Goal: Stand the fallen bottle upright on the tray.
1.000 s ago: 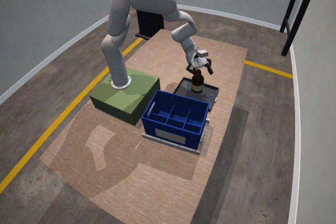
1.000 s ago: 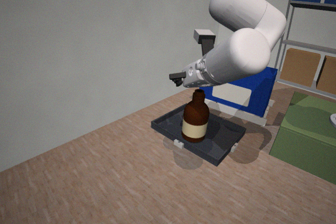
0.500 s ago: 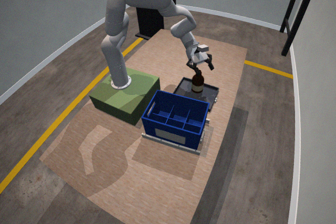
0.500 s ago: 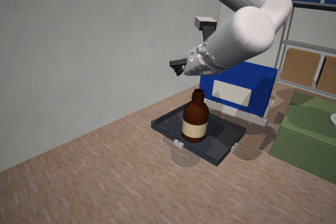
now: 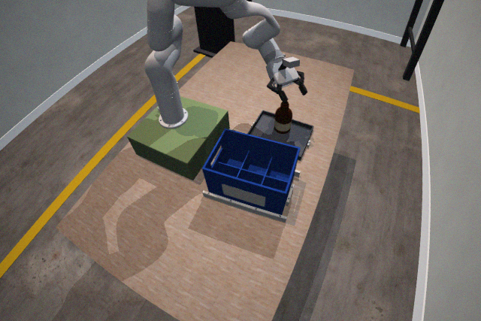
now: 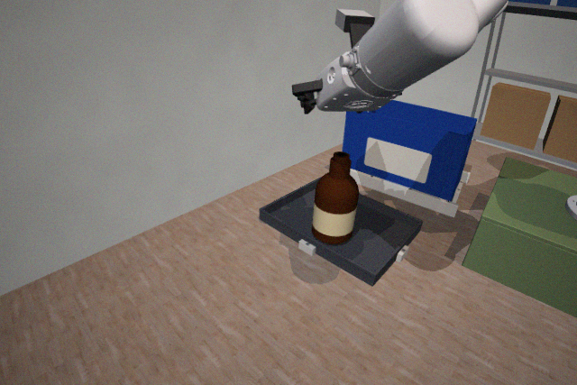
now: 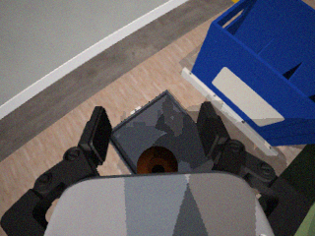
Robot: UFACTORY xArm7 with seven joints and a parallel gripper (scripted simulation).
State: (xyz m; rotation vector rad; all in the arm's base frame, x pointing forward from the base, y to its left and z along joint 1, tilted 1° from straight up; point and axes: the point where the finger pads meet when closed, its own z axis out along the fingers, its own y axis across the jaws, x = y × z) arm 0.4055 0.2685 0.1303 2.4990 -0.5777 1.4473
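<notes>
Standing upright mid-tray (image 6: pixel 278 216), the bottle (image 6: pixel 335 204) is free, gripper (image 5: pixel 290 91) spread wide, empty, well above its neck: looks like the release step done, next just clearing away without touching the crate (image 5: pixel 217 171).

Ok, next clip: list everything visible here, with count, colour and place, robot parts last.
Bottle: one, brown with cream label, upright on the tray.
Tray: one, dark grey, on the wooden tabletop beside the crate.
Crate: one, blue, divided into compartments, no bottles inside.
Pedestal: one, green, under the arm's base.
Shelf rack: one, grey, holding brown and blue boxes, by the wall.
Arm: one, light grey.
Claw: one, black fingers, open, above the bottle, touching nothing.
</notes>
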